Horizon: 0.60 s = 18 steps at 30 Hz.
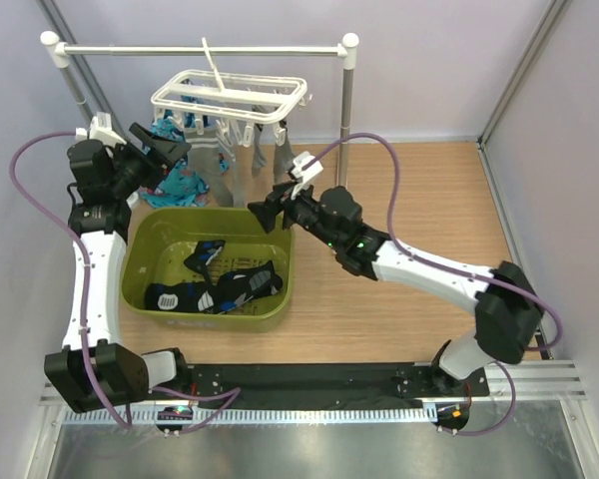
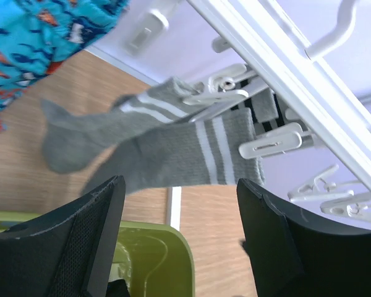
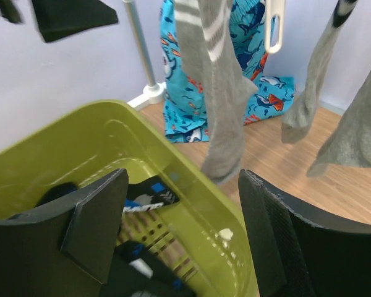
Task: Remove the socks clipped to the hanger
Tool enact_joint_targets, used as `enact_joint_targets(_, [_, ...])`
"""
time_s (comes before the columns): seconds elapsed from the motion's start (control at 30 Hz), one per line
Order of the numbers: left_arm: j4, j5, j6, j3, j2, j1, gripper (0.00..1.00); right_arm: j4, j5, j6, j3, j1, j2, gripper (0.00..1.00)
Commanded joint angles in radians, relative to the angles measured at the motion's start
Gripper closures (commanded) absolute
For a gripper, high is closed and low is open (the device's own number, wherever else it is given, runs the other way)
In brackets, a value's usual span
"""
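A grey striped-cuff sock [image 2: 173, 154], clipped to the hanger [image 2: 278, 67] at upper right, lies crosswise just above the gap between the left arm's fingers [image 2: 80, 241], spread wide and empty and seemingly nearer, while the right arm's fingers [image 3: 93, 216] gape empty over the green basin [image 3: 62, 154].

1. No text, brand or number can be read in any view.
2. The black socks [image 1: 242, 287] inside the green bin [image 1: 210, 318] carry white and blue marks, too small to read as letters.
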Motion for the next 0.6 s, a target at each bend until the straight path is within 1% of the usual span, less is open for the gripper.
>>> enact_joint_targets(0.0, [0.173,0.12,-0.044,-0.021,0.002,0.002,0.24,0.203,0.024,-0.054,0.082,0.005,0.114,0.22])
enact_joint_targets(0.1, [0.207,0.051,0.01,-0.058,0.012,0.002,0.24,0.2,0.041,-0.057,0.15,0.008,0.189,0.22])
enact_joint_targets(0.17, [0.26,0.03,0.031,-0.093,0.03,0.002,0.25,0.199,0.027,-0.072,0.191,0.007,0.22,0.22])
enact_joint_targets(0.2, [0.271,0.04,0.031,-0.103,0.038,0.002,0.25,0.206,0.018,-0.077,0.202,0.008,0.235,0.22])
enact_joint_targets(0.23, [0.328,0.065,0.021,-0.113,0.056,0.002,0.26,0.22,0.014,-0.083,0.216,0.008,0.269,0.22])
enact_joint_targets(0.3, [0.359,0.095,0.001,-0.139,0.07,0.0,0.26,0.28,0.013,-0.101,0.228,0.008,0.303,0.21])
enact_joint_targets(0.33, [0.401,0.124,-0.011,-0.15,0.075,0.003,0.27,0.289,0.024,-0.111,0.249,0.008,0.341,0.21])
enact_joint_targets(0.43, [0.416,0.128,-0.015,-0.184,0.064,0.0,0.27,0.314,0.081,-0.132,0.297,0.008,0.39,0.17])
enact_joint_targets(0.5, [0.419,0.125,-0.016,-0.208,0.052,-0.006,0.28,0.344,0.092,-0.195,0.316,0.008,0.436,0.16])
enact_joint_targets(0.57, [0.413,0.129,-0.005,-0.221,0.044,-0.023,0.29,0.36,0.107,-0.209,0.343,0.007,0.475,0.18])
